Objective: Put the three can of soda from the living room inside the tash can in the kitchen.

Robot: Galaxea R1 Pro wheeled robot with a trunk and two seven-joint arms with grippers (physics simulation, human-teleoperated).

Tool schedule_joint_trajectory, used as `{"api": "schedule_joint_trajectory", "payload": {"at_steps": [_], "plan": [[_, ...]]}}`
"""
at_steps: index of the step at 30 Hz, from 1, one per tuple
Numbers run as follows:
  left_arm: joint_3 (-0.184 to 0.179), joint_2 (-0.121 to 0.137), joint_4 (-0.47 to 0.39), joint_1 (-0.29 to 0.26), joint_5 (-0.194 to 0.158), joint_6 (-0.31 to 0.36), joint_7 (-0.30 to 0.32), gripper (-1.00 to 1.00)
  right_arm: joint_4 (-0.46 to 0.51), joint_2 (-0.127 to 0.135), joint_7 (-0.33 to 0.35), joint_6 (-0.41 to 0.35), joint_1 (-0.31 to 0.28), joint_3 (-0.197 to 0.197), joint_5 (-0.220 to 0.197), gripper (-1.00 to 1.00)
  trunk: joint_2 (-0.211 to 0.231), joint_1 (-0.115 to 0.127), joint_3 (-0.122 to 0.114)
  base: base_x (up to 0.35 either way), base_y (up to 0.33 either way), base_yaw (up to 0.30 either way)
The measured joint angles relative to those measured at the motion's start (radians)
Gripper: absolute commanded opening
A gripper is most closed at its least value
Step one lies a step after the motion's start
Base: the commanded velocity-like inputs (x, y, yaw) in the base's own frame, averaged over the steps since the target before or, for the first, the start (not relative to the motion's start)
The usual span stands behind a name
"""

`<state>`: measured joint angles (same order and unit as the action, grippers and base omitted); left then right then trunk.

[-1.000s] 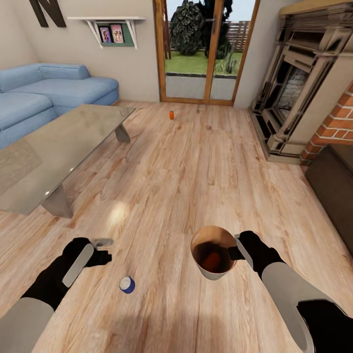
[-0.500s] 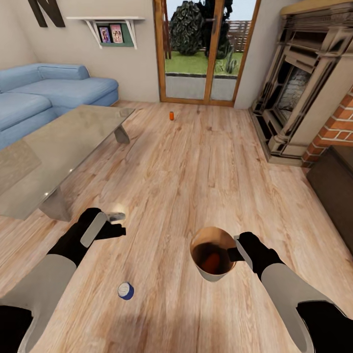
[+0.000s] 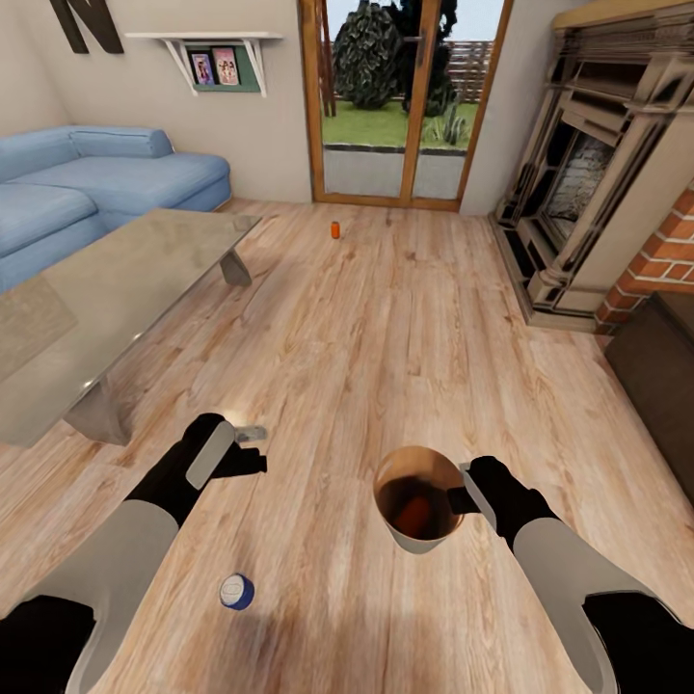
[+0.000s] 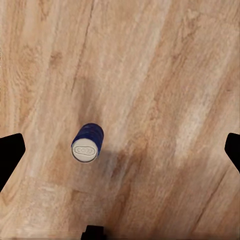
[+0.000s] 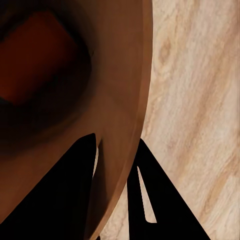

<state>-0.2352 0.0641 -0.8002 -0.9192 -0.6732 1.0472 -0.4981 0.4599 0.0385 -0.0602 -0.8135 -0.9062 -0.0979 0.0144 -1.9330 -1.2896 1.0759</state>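
The dark blue can of soda [image 3: 235,591] [image 4: 87,143] stands upright on the plank floor, pale top up. My left gripper [image 3: 253,450] [image 4: 120,150] hovers over the floor with the can between and below its wide-open fingers [image 4: 10,155], touching nothing. My right gripper [image 3: 461,497] [image 5: 115,165] is shut on the rim of the tash can [image 3: 419,540] [image 5: 125,100], held above the floor. One orange can [image 3: 416,516] [image 5: 35,55] lies inside it. Another orange can [image 3: 335,229] stands far off near the glass doors.
A glass-topped low table [image 3: 116,289] stands at the left, with a light blue sofa [image 3: 106,183] behind it. The brick fireplace [image 3: 598,183] and a dark cabinet [image 3: 660,366] line the right side. Wood-framed glass doors [image 3: 405,96] close the far end.
My left arm has swung forward and to the right, from beside the blue can to beyond it. The whole view has crept slightly; the right arm and bin hold still.
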Motion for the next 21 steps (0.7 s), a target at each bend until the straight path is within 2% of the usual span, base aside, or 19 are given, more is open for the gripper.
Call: {"api": "schedule_joint_trajectory", "payload": {"at_steps": [21], "plan": [[0.001,-0.001,0.003,0.004,-0.002,0.0,-0.004,1.0,-0.001,0.0,-0.001,0.0,0.004,-0.002,0.001,-1.0,0.0,0.0,0.0,0.001,-0.001,0.0]]}}
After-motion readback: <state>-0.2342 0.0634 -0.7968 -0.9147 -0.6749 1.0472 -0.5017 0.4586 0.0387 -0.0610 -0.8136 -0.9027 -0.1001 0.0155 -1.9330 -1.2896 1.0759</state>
